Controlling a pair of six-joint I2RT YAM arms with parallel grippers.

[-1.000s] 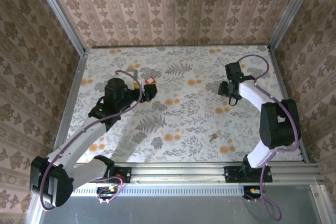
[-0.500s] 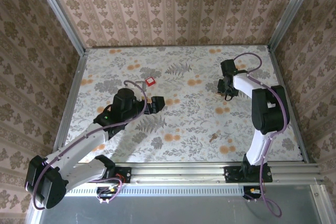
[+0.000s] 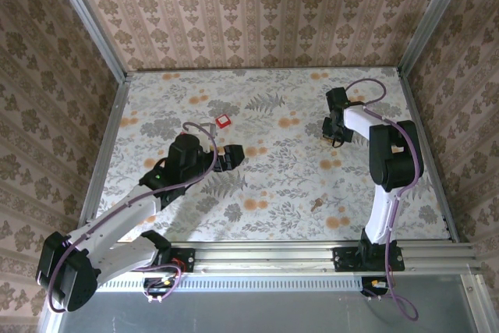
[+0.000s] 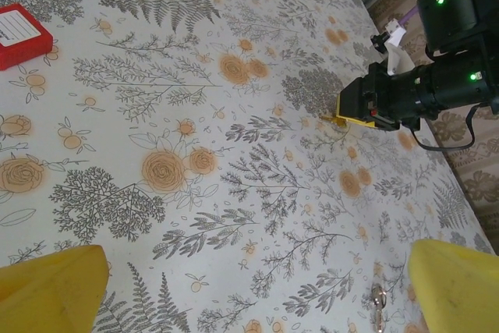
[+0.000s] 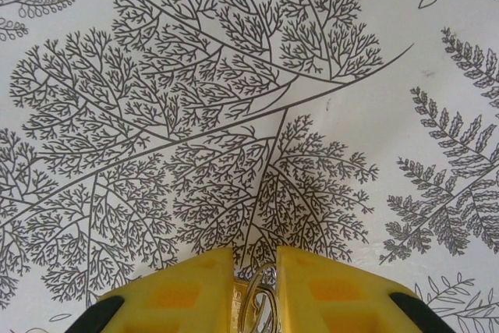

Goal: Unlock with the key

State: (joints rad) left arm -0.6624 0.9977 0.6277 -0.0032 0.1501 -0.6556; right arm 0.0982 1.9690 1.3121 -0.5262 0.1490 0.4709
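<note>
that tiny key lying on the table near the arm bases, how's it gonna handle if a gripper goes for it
The key looks thin and metal, so it is probably stiff and light. It lies flat on the table, so fingers may skid it along rather than get under it. Being that flat, it seems unlikely to roll.

A red box [image 3: 223,121] lies on the flowered bench [image 3: 281,165] just beyond the left pincer [image 3: 238,154]. The right pincer [image 3: 334,136] is well apart, far right.

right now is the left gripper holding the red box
No: the left gripper stands wide open and empty, and the red box lies on the table well clear of it.
</note>
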